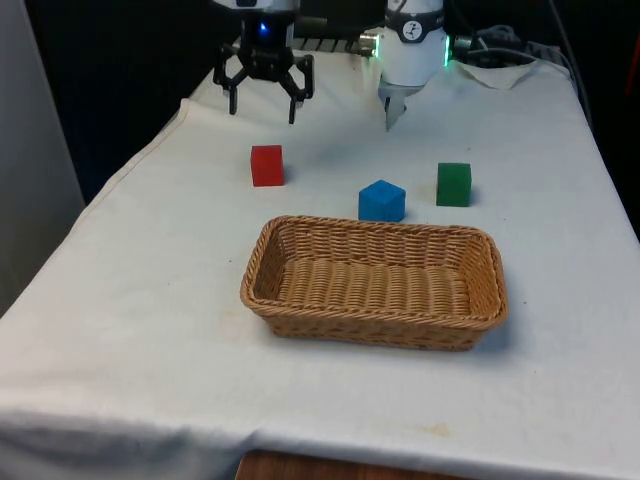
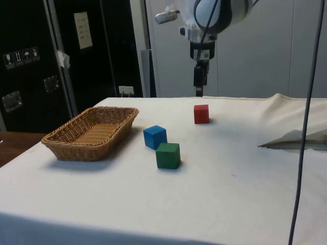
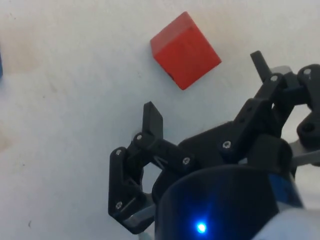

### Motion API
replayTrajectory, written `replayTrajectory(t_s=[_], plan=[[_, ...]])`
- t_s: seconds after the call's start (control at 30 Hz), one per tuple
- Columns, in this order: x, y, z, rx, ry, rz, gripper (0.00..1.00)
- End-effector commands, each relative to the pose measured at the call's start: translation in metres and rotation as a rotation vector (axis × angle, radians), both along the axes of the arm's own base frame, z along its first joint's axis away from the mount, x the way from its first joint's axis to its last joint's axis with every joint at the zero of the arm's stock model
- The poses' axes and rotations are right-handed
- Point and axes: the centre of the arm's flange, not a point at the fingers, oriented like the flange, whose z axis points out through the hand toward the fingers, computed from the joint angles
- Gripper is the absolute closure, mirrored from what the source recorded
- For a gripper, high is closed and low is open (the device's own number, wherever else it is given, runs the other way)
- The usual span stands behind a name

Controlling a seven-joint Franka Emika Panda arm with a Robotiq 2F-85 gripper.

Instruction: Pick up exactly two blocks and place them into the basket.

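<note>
The gripper [image 1: 263, 93] hangs with jaws apart and empty above the desk [image 1: 150, 300], the red block [image 1: 267, 165] just ahead and below, nearer the basket [image 1: 375, 281].

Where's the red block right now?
The red wooden cube sits on the white cloth toward the front view's left, beyond the woven wicker basket and apart from the blue cube, with the open black claw hovering above and behind it.
</note>
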Motion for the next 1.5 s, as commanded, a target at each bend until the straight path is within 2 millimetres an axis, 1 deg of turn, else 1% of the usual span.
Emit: replayTrajectory(t_s=[0.0, 0.2, 0.23, 0.27, 0.47, 0.5, 0.53, 0.8, 0.83, 0.87, 1.1, 1.13, 1.17, 1.2, 1.43, 1.47], plan=[[-0.001, 0.005, 0.0, 0.019, -0.015, 0.009, 0.0], [-0.001, 0.007, -0.01, 0.033, -0.006, 0.014, 0.0], [-0.001, 0.002, -0.012, 0.018, 0.012, 0.006, 0.0], [-0.001, 0.007, -0.011, 0.035, -0.006, 0.013, 0.0], [0.001, 0.01, -0.021, 0.042, 0.004, 0.019, 0.0], [0.001, 0.005, -0.023, 0.028, 0.02, 0.012, 0.0], [0.001, 0.01, -0.023, 0.042, 0.005, 0.019, 0.0], [0.01, 0.014, -0.038, 0.035, 0.023, 0.027, 0.0], [0.01, 0.008, -0.036, 0.024, 0.038, 0.021, 0.0], [0.011, 0.014, -0.042, 0.034, 0.028, 0.027, 0.0], [0.017, 0.017, -0.055, 0.026, 0.045, 0.037, 0.0], [0.017, 0.011, -0.051, 0.017, 0.062, 0.03, 0.0], [0.017, 0.017, -0.056, 0.025, 0.047, 0.037, 0.0], [0.017, 0.018, -0.06, 0.021, 0.052, 0.041, 0.0], [0.017, 0.02, -0.075, -0.001, 0.066, 0.051, 0.0], [0.017, 0.016, -0.072, -0.01, 0.085, 0.047, 0.0]])
